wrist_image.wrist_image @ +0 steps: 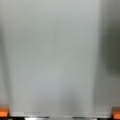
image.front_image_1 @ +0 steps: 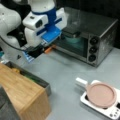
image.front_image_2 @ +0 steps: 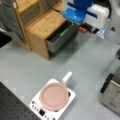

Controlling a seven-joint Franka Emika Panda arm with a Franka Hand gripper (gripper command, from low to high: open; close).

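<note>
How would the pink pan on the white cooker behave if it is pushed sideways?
The pink pan sits flat and wide, so it probably slides rather than tips. Its white handle overhangs the cooker, so a push there likely turns it.

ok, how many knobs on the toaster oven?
3, stacked in a column on the toaster oven's front panel in a front view: top, middle, bottom. The gripper hangs by the oven's lower left corner; nothing seems to hide more.
</note>
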